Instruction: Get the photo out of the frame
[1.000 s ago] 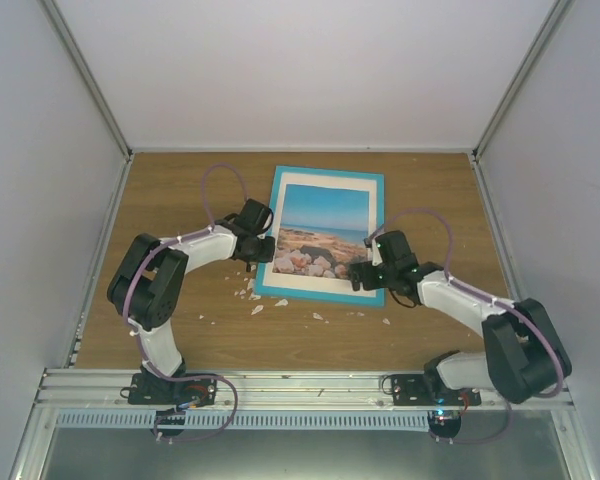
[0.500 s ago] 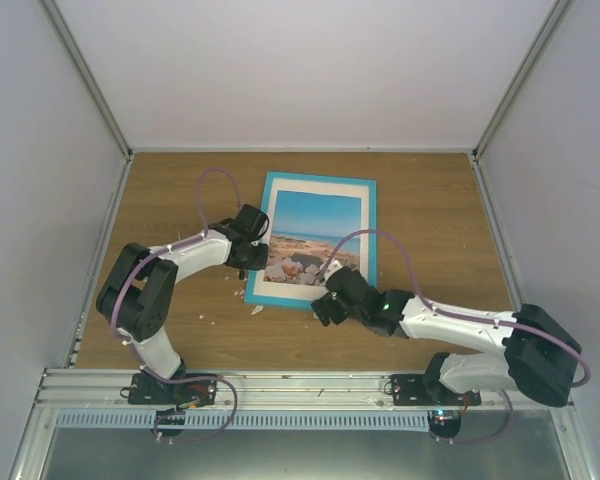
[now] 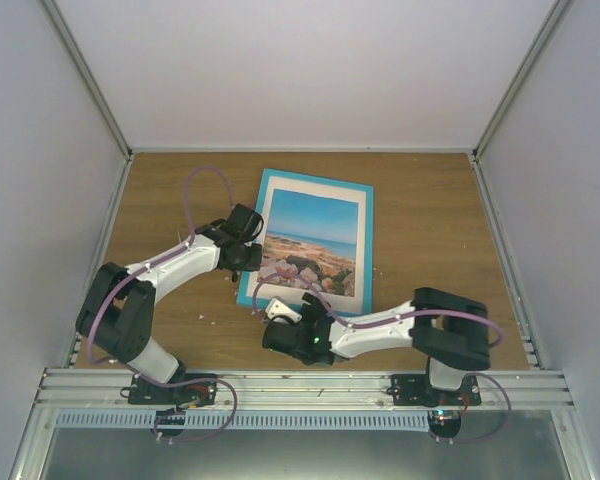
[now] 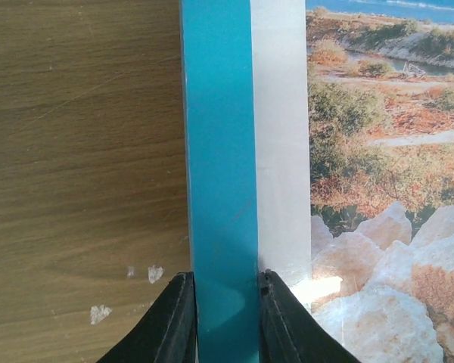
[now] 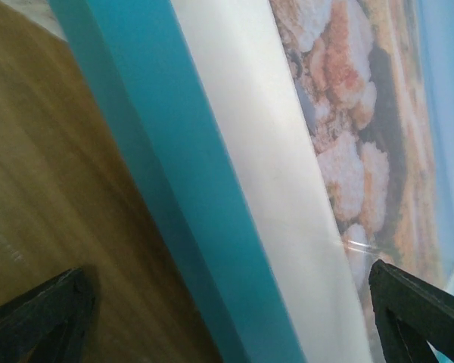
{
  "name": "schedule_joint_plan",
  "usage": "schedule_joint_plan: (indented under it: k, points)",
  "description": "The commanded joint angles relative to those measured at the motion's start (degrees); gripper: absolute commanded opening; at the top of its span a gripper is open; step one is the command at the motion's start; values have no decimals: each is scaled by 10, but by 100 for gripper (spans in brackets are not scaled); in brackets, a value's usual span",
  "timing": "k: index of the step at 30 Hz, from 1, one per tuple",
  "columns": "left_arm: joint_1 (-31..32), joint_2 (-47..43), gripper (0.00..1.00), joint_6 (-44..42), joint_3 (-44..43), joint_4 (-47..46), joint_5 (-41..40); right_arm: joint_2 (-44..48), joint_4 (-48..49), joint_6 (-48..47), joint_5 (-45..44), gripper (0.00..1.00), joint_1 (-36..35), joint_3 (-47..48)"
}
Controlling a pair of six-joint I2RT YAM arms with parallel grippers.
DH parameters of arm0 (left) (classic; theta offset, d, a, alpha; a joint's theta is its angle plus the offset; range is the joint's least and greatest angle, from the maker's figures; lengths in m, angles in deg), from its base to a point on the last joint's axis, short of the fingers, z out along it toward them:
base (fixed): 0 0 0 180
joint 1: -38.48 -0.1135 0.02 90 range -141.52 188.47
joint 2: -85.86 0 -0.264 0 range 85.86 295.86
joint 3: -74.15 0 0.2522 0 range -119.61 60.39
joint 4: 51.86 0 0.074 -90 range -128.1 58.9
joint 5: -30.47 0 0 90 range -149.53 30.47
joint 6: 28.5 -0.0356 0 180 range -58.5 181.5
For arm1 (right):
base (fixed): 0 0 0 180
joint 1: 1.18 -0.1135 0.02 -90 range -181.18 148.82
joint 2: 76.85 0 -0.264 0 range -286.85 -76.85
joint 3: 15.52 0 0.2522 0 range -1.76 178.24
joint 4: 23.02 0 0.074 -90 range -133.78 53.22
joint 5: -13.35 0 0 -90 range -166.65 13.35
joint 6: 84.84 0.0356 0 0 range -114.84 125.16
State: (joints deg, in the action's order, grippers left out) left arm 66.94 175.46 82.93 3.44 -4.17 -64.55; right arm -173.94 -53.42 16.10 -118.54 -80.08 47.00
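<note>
- Top external: the frame [image 3: 369, 250] lies flat and face up on the wooden table [image 3: 430, 220], mid-table, turned slightly off square.
- the photo [image 3: 313, 235] sits inside the frame behind a white mat board [image 3: 317, 187], with sky at the far end and rocks at the near end.
- left gripper [image 3: 244, 258] is at the frame's left rail, about two-thirds of the way down it.
- right gripper [image 3: 280, 318] hovers low by the frame's near-left corner, with its arm stretched across in front of the bases.
- Left wrist: the two black fingers [image 4: 174, 321] straddle the turquoise rail [image 4: 219, 151], one on the table side and one on the mat side [image 4: 280, 151]. Both sit snug against the rail and look clamped on it, though actual pad contact is hard to confirm.
- a few white flecks [image 4: 101, 311] lie on the wood just left of that finger.
- Right wrist: the fingers [image 5: 38, 318] are spread wide at the picture's bottom corners and hold nothing. The rail [image 5: 174, 189], mat and rocky part of the photo [image 5: 348, 151] run diagonally below them.
</note>
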Motion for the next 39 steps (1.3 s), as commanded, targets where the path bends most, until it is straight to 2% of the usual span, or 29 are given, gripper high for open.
schedule_joint_plan:
  k: [1,10,20,26,32,35,39]
  points:
    - [6,-46,1,11,8,-25,14,-66,-30,23,-124,100,-9,39]
    - [8,-57,1,20,24,-34,32,-137,-52,48,-215,99,-8,77]
    - [8,-66,1,25,35,-51,49,-191,-92,68,-282,77,-4,104]
    - [-21,-93,2,21,57,-62,76,-170,-96,55,-301,52,-3,104]
    - [-83,-150,6,16,80,-77,135,-107,25,-90,-270,27,-4,76]
    - [-117,-180,7,13,90,-74,162,-81,67,-148,-267,17,-4,69]
    - [-166,-239,20,20,104,-76,212,-49,127,-223,-266,7,-4,60]
